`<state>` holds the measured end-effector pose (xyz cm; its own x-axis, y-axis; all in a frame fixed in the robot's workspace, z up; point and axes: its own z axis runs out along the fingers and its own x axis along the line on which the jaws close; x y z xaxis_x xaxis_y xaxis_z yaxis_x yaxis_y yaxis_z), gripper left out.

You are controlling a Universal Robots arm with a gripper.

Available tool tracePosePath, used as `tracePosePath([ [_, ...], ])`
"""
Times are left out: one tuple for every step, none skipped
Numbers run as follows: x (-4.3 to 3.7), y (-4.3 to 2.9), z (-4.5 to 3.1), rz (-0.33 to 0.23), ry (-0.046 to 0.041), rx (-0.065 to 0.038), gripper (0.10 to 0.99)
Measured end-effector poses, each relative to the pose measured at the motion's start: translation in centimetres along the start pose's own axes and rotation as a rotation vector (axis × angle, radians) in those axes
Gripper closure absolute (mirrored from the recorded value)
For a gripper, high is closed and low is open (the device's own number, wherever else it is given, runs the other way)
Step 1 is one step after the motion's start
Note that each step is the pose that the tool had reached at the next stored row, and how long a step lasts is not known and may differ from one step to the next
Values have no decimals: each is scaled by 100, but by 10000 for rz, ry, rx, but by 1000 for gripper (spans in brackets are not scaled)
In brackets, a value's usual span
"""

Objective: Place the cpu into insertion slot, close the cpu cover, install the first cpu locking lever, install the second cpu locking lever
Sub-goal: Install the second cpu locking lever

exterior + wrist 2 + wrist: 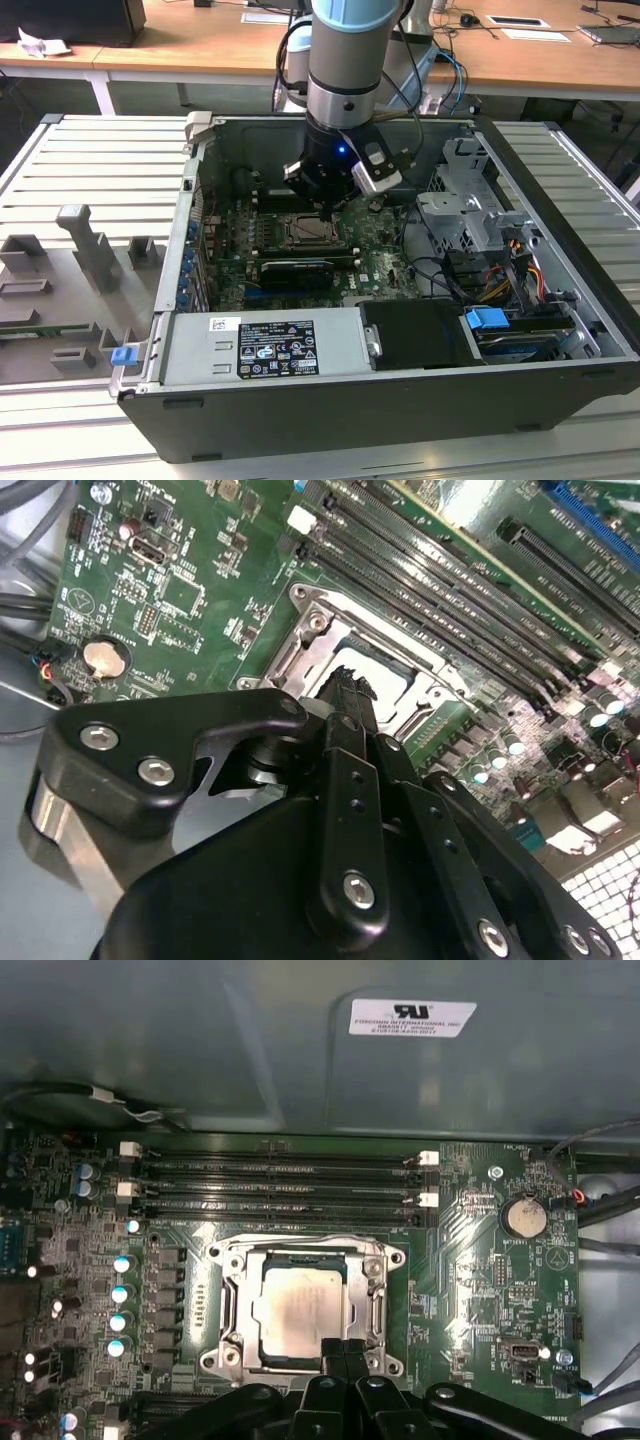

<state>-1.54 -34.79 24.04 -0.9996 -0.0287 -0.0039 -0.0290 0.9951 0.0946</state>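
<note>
Over the green motherboard (pixel 500 1290), the gripper (pixel 345 1352) hangs with fingers pressed together, holding nothing. Just beside its tips the cpu (pixel 300 1310) sits in the insertion slot (pixel 232 1305), under the closed cpu cover (pixel 372 1285). Board print is illegible.

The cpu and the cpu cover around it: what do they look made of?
The cpu looks like metal on its face, a pale matte silvery-beige with dull, smudged reflections. The cpu cover seems thin stamped sheet metal with a brighter silvery finish: its edges catch light and its corners show formed tabs. Both are judged by look only.
</note>
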Motion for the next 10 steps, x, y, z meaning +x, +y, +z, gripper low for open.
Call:
tracePosePath([
  [1,-12,-1,1,0,1,980],
  [1,-22,-2,1,0,1,980],
  [1,-28,-3,0,0,1,980],
  [1,-36,-4,1,0,1,980],
  [1,-41,-4,1,1,2,980],
  [2,-51,-5,0,0,1,980],
  [2,-57,-5,1,0,0,980],
  [2,-62,-6,1,0,1,980],
  [2,-71,-7,1,0,1,980],
  [3,-77,-8,1,1,1,980],
])
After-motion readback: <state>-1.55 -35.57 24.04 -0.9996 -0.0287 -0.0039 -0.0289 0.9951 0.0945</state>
